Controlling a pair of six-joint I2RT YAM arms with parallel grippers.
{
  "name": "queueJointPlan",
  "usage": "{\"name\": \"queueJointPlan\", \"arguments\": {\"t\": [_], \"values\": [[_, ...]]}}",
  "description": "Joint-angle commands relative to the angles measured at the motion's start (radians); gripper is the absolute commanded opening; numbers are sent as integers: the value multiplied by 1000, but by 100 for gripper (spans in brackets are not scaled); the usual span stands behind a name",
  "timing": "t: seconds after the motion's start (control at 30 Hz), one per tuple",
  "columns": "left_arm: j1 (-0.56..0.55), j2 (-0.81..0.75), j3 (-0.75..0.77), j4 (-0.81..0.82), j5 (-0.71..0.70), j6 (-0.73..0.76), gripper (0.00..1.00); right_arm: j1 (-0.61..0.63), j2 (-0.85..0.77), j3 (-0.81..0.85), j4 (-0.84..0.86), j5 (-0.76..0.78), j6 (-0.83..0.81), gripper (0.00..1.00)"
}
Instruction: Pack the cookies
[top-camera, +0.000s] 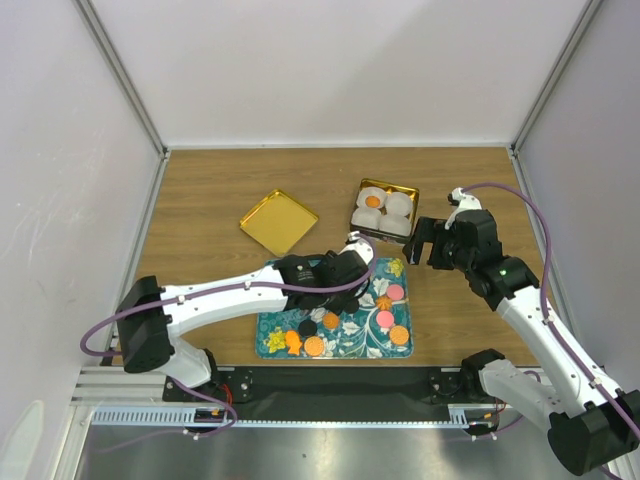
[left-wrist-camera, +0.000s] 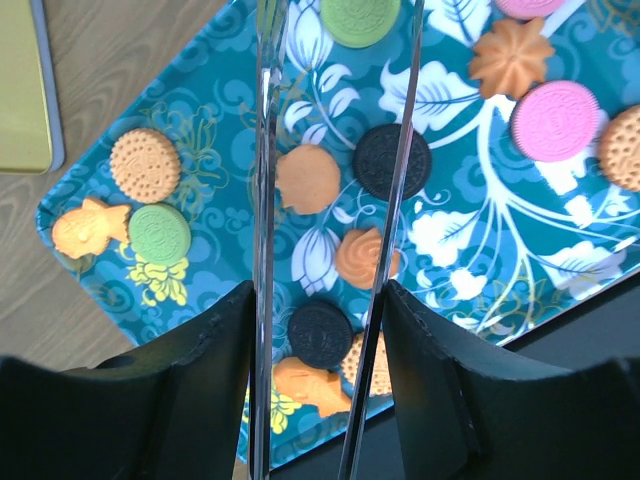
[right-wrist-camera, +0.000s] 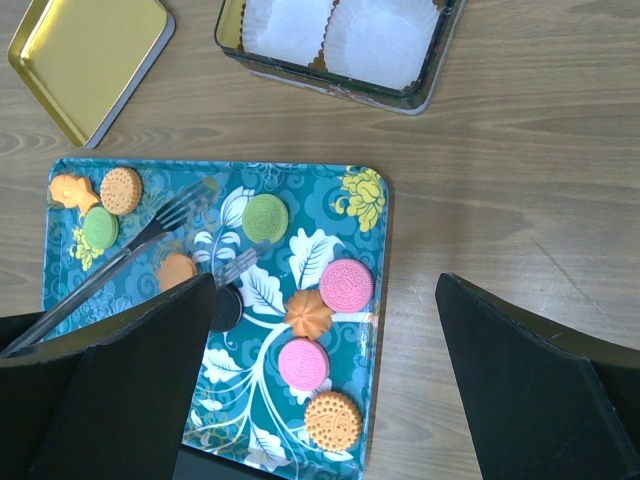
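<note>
the cookies (right-wrist-camera: 345, 285) are lying on the tray (left-wrist-camera: 200, 110), with one sitting in the tin (right-wrist-camera: 330, 82). the left jaws are gripping clear tongs (left-wrist-camera: 265, 200), their long axis pointing across the tray at a green cookie (left-wrist-camera: 360, 18), which is lying just beyond the tips, in line with their gap. the left arm is reaching low over the tray and is nearer. the right jaws are standing wide open, hovering over the desk (right-wrist-camera: 520, 200) beside the tray.
</note>
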Motion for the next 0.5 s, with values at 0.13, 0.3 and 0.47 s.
{"name": "queueJointPlan", "arguments": {"t": [0.13,0.3,0.47], "values": [[-8,33,16,64,11,-17,57,-5,-23,21,9,-5,-9,100],[-8,59,24,61,10,-16,58,-5,-27,17,7,-1,-9,100],[-14,68,12,66,14,-20,57,-5,-27,17,9,-1,-11,100]]}}
